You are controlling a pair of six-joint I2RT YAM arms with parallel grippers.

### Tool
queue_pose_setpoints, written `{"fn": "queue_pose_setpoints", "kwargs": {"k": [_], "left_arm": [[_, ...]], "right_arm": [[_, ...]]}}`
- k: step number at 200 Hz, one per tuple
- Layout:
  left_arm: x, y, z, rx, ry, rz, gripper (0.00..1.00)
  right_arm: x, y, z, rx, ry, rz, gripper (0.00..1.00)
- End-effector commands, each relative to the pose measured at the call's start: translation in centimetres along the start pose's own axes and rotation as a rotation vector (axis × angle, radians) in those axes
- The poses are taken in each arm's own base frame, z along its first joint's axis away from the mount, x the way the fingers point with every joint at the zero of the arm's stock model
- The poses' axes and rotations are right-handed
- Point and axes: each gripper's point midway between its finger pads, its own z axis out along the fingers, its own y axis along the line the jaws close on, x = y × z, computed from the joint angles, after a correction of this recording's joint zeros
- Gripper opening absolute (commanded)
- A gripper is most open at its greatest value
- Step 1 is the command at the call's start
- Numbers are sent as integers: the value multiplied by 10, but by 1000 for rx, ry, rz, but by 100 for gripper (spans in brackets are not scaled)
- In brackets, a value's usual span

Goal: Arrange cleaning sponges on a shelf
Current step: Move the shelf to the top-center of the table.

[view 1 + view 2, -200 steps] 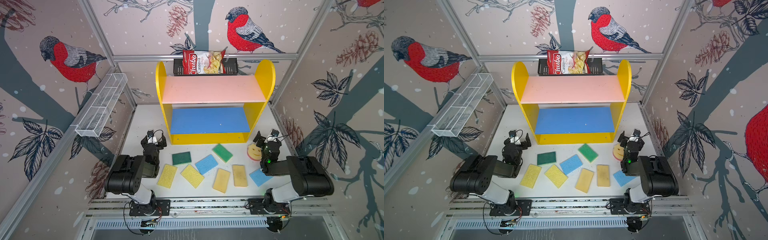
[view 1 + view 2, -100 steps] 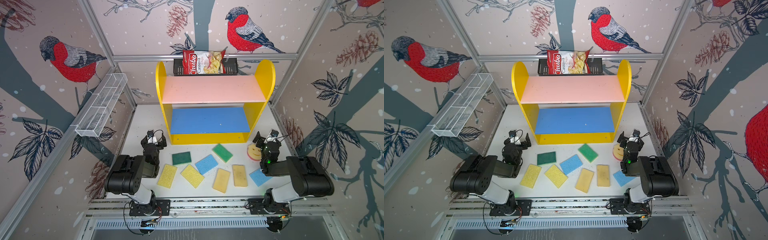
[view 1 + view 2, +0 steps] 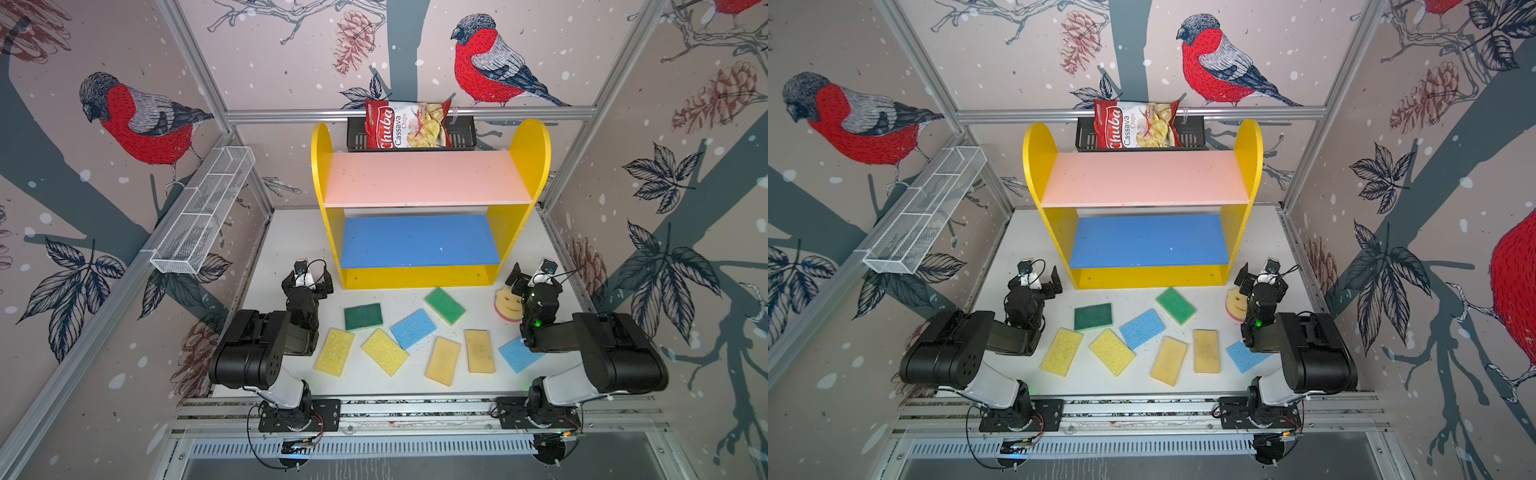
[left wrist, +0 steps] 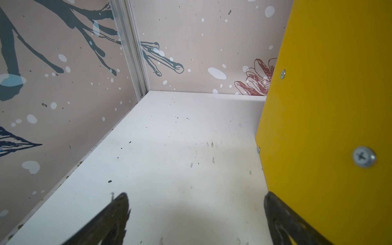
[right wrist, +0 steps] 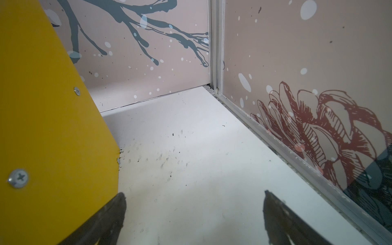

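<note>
The shelf [image 3: 428,178] stands at the back of the white table, its pink and blue boards bare in both top views. Several cleaning sponges lie flat in front of it: dark green [image 3: 363,316], green [image 3: 444,306], light blue [image 3: 413,328], two bright yellow [image 3: 335,351], two tan [image 3: 443,360], and another blue [image 3: 517,353] partly under the right arm. The round smiley sponge [image 3: 508,305] sits beside the right gripper [image 3: 536,282]. The left gripper [image 3: 307,286] is by the shelf's left front corner. Both grippers are open and empty over bare table [image 4: 195,197] [image 5: 194,196].
A red chips bag [image 3: 405,124] sits in a black slotted tray [image 3: 461,139] behind the shelf. A white wire basket [image 3: 203,212] hangs on the left wall. The shelf's yellow side panels [image 4: 328,106] [image 5: 42,116] stand close beside each gripper, with the enclosure walls on the outer sides.
</note>
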Motion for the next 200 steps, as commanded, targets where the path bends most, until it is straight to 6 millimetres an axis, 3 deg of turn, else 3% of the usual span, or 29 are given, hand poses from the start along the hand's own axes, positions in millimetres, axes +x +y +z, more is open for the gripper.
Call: {"fn": "queue_pose_setpoints", "kwargs": {"k": [1, 7, 17, 35, 54, 74, 91, 126, 132, 142, 157, 178, 200], "left_arm": [[-24, 2, 3, -43, -28, 11, 98], [-31, 4, 5, -74, -10, 14, 98], [-46, 9, 7, -122, -1, 12, 98], [-71, 19, 3, -182, -28, -105, 98], [-83, 19, -4, -168, -43, -209, 98], [-67, 31, -17, -244, 32, -419, 98], [-51, 45, -33, -349, 112, -628, 98], [-53, 52, -53, -343, 162, -697, 96], [-55, 49, -55, -318, 171, -694, 95], [-61, 38, -54, -237, 177, -676, 82], [-63, 17, -54, -105, 206, -652, 72], [-55, -4, -56, 2, 274, -631, 69], [-45, -21, -55, 86, 340, -597, 59]], "right_arm": [[-26, 3, -2, 52, -55, -26, 100], [-25, 6, 0, 69, 0, -53, 100], [-42, 10, 1, 99, 3, -47, 100], [-61, -5, -15, 270, -49, 32, 100], [-51, -13, -37, 358, -8, 139, 100], [-30, -22, -59, 397, 78, 255, 100], [-25, -24, -80, 381, 99, 256, 100], [-32, 5, -105, 112, 119, 199, 67], [-32, 11, -108, 58, 122, 202, 62], [-32, 27, -113, -56, 138, 200, 53], [-40, 52, -121, -226, 135, 218, 48], [-45, 70, -123, -321, 168, 243, 43], [-42, 85, -114, -382, 239, 239, 37]]}}
